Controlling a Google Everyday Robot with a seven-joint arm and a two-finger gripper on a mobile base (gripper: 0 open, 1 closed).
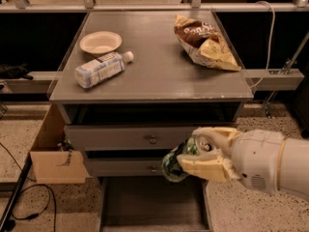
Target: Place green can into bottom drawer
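Observation:
My gripper is at the lower right, in front of the cabinet's two upper drawers. Its cream fingers are shut on the green can, which lies tilted with its silver top toward the upper right. The can hangs above the open bottom drawer, a wide grey tray pulled out at the foot of the cabinet. The can is over the drawer's right half and a little above its floor.
On the grey cabinet top lie a clear plastic bottle, a white bowl and a chip bag. Two shut drawers with knobs sit above. A cardboard box and cables lie left.

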